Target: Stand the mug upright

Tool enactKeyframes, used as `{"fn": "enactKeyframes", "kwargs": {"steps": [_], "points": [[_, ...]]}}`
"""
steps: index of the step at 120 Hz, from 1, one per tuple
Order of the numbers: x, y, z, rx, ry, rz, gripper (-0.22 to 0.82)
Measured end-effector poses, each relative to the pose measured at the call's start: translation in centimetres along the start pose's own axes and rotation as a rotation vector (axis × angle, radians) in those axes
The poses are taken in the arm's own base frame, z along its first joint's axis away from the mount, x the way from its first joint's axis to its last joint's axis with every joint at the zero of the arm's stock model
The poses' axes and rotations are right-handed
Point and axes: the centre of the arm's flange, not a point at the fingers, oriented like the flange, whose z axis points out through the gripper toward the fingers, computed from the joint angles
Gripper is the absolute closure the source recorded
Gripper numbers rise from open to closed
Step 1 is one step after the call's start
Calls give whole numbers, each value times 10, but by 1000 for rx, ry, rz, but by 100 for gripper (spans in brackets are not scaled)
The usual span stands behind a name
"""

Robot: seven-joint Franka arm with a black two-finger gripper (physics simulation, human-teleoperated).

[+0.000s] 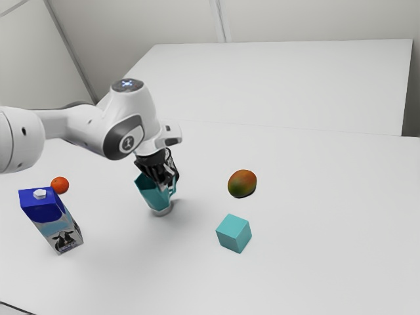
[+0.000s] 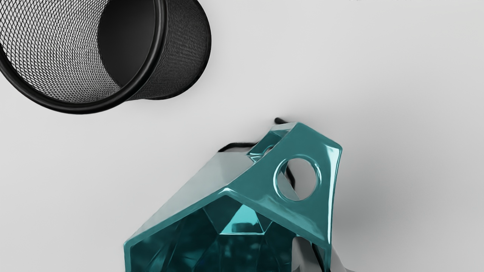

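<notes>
In the exterior view my gripper (image 1: 159,172) points down at the rim of the teal mug (image 1: 152,195). The mug leans, its open mouth facing up toward the exterior view's left and its narrow base low. The wrist view has the faceted mug (image 2: 261,181) with its mouth and holed handle facing the camera. There my gripper (image 2: 322,262) is shut on the mug's wall near the handle, one grey finger inside the mouth, the other outside. The mug partly hides both fingers. Thin black pieces show behind the mug.
A black mesh cup (image 2: 185,49) stands close to the mug. Toward the exterior view's right are a mango (image 1: 242,183) and a teal cube (image 1: 233,233). Toward its left are a milk carton (image 1: 52,220) and an orange (image 1: 60,185). All rest on the white table (image 1: 315,262).
</notes>
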Motion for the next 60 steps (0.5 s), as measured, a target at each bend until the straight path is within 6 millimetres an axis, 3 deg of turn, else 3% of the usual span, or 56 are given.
{"fn": "enactKeyframes", "kwargs": {"steps": [48,60], "points": [[3,2,16,-8,-16,-52,78],[2,2,14,-11,-12,-61,60]]}}
